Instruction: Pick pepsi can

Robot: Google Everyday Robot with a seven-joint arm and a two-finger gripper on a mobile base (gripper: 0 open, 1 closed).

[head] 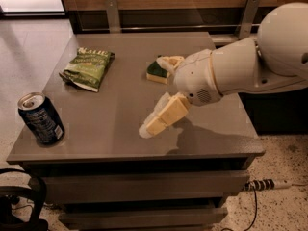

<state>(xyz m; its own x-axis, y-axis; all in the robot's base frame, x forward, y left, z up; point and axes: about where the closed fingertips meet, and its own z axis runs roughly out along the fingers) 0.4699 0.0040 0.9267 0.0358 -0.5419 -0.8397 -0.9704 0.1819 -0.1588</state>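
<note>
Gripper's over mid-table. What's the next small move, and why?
Probably shift the gripper across toward the pepsi can, staying above the tabletop. The gripper is open but hangs over mid-table next to the sponge, well apart from the can, which stands upright at the table's front corner on the camera view's left.
</note>
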